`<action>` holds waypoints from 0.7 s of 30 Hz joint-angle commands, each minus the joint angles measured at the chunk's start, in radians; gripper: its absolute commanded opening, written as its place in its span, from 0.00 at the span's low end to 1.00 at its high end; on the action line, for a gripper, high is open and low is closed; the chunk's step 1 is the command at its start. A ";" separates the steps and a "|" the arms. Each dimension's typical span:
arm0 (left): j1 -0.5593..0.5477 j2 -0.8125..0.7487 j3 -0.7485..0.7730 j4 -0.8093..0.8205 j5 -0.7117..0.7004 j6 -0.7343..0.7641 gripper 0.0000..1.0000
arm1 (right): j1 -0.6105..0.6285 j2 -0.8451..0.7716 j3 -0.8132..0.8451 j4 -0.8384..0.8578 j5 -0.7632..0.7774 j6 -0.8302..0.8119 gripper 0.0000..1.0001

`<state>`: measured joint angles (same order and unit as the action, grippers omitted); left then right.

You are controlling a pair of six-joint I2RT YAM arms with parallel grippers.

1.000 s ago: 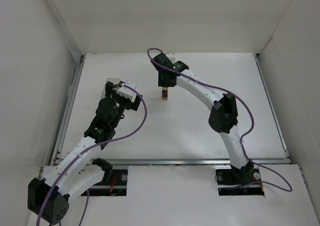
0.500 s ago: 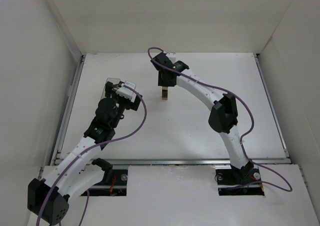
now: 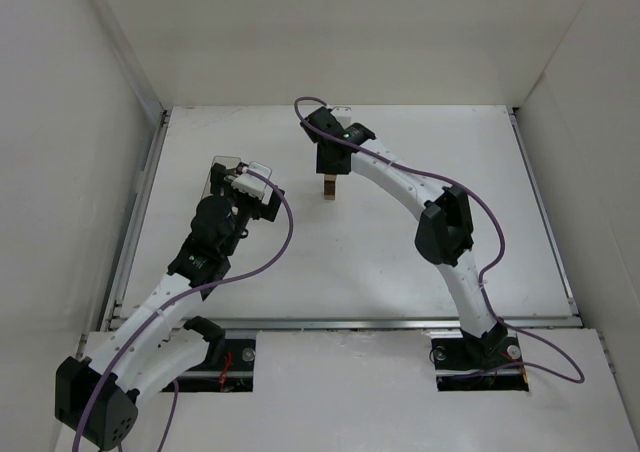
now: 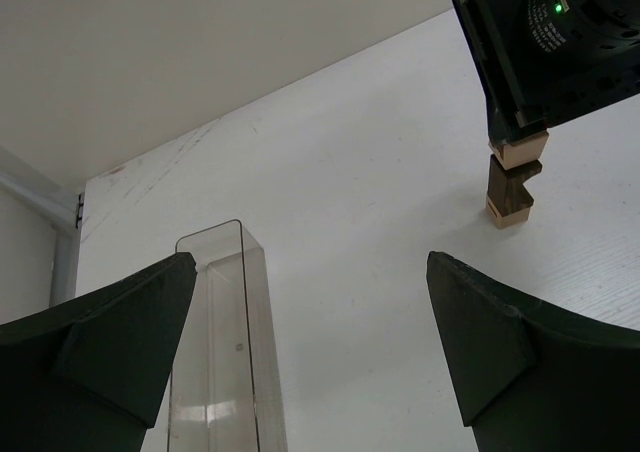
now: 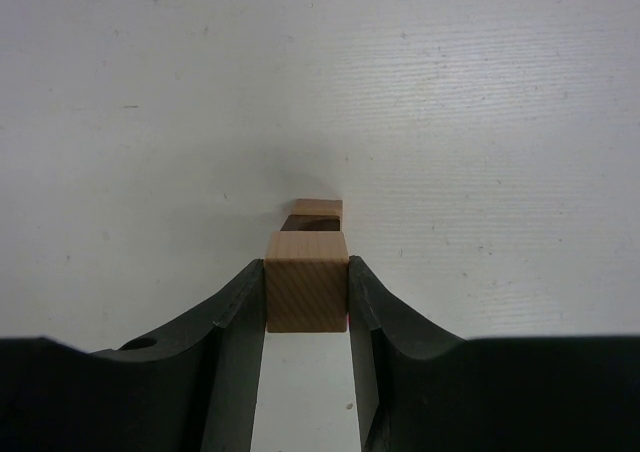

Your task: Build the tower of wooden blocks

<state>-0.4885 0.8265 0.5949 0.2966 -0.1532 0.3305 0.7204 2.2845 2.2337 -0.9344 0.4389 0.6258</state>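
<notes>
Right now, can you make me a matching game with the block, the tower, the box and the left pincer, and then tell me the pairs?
Things:
1. block
2. tower
3. box
4. left pincer

Clues:
A. wide open
B. squeezed in the right pincer
C. see-through
D. tan and dark brown, under the right pincer

Pairs: 1-B, 2-D, 3-C, 4-A
</notes>
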 commanded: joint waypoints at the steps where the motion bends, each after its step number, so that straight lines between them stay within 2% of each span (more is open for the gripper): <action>1: 0.004 -0.024 -0.014 0.056 0.009 -0.018 1.00 | 0.005 0.012 0.040 -0.006 0.006 0.012 0.00; 7: 0.004 -0.024 -0.014 0.056 0.018 -0.018 1.00 | 0.005 0.012 0.040 -0.006 0.006 0.012 0.03; 10: 0.004 -0.024 -0.014 0.056 0.018 -0.018 1.00 | 0.005 0.012 0.040 -0.006 0.006 0.003 0.11; 12: 0.004 -0.024 -0.014 0.056 0.018 -0.018 1.00 | 0.005 0.012 0.040 -0.006 0.006 0.003 0.22; 18: 0.004 -0.024 -0.023 0.056 0.018 -0.018 1.00 | 0.005 0.012 0.040 -0.006 -0.003 -0.017 0.40; 21: 0.004 -0.024 -0.023 0.056 0.027 -0.018 1.00 | 0.005 0.012 0.040 -0.006 -0.012 -0.017 0.43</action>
<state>-0.4885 0.8261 0.5789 0.3027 -0.1398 0.3302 0.7204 2.2848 2.2345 -0.9344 0.4362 0.6182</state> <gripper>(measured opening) 0.997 0.427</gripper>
